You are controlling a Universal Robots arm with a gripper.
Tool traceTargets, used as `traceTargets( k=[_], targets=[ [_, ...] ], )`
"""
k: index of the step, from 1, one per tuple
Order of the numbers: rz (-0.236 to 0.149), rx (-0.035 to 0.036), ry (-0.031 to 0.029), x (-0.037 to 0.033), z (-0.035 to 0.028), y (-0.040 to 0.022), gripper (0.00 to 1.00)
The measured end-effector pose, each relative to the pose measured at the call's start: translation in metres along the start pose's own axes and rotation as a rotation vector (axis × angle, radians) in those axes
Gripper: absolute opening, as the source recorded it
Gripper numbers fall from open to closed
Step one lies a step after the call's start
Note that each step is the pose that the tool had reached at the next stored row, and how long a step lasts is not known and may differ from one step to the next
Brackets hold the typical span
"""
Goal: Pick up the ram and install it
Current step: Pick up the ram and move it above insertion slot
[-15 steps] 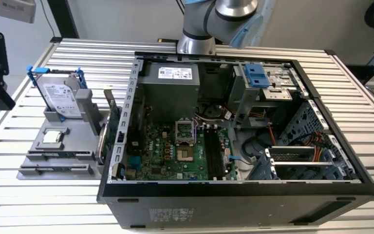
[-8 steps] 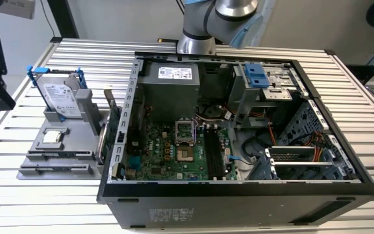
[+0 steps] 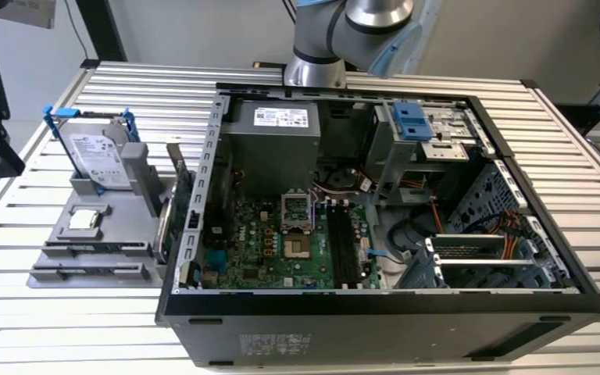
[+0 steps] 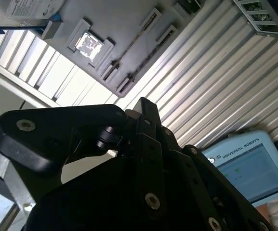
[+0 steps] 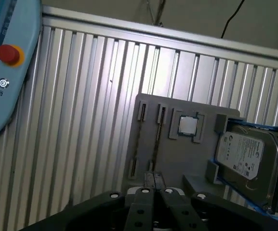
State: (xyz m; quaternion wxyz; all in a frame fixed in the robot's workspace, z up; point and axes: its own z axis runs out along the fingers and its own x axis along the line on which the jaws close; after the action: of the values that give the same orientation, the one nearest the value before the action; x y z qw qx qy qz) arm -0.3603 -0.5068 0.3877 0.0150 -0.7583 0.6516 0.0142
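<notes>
The ram shows as a thin dark strip (image 5: 155, 142) standing on edge in a long groove of the grey holder (image 5: 177, 159), and it appears again in the second wrist view (image 4: 131, 45). My gripper (image 5: 153, 179) hovers above the holder's near end. Its two black fingers are pressed together with nothing between them. From the side, its black linkage and fingertip (image 4: 143, 103) hang over the ribbed table. The open computer case (image 3: 383, 301) lies on the table, with the motherboard's black memory slots (image 3: 342, 246) beside the processor socket.
On the holder also sit a small square chip (image 5: 187, 125) and a silver hard drive in a blue frame (image 3: 102, 156). A green card stands upright between holder and case (image 3: 180, 211). A blue-edged pendant with a red button (image 5: 9, 54) lies nearby.
</notes>
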Motion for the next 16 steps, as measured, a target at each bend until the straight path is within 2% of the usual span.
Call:
traceTargets(
  k=[10, 13, 16],
  targets=[
    [0.092, 0.0039, 0.0004, -0.002, 0.0025, -0.0007, 0.0],
    [0.109, 0.0046, 0.0004, -0.0036, 0.0033, -0.0011, 0.0],
    [0.109, 0.0045, 0.0005, -0.0037, 0.0033, -0.0011, 0.0]
  ],
)
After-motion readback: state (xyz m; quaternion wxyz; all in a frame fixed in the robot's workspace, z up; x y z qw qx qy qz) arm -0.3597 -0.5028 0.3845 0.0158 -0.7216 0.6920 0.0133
